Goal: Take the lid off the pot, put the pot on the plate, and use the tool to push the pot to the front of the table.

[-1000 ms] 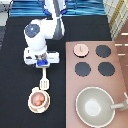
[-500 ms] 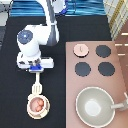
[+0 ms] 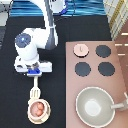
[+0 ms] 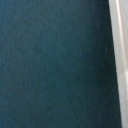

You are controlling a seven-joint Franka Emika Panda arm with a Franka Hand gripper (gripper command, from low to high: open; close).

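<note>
My gripper [image 3: 34, 77] hangs over the black table [image 3: 12, 100] at the exterior view's left, shut on the handle of the cream tool [image 3: 35, 93]. The tool points toward the exterior view's bottom, and its flat head touches the pot [image 3: 37, 109]. The small pot, reddish inside, sits uncovered on the cream plate [image 3: 46, 116] near the bottom edge. The pink lid [image 3: 80, 48] with its little knob lies on the stove panel's top left corner. The wrist view shows only dark table [image 4: 55, 65] and a pale strip along one edge.
A pinkish stove panel [image 3: 120, 85] fills the exterior view's right, with three black burners [image 3: 102, 51]. A large grey sink basin with a faucet sits in its lower part. The robot's white arm rises from the top centre.
The gripper, with the tool in it, has moved toward the exterior view's bottom and a little left. The pot and plate slid closer to the bottom edge.
</note>
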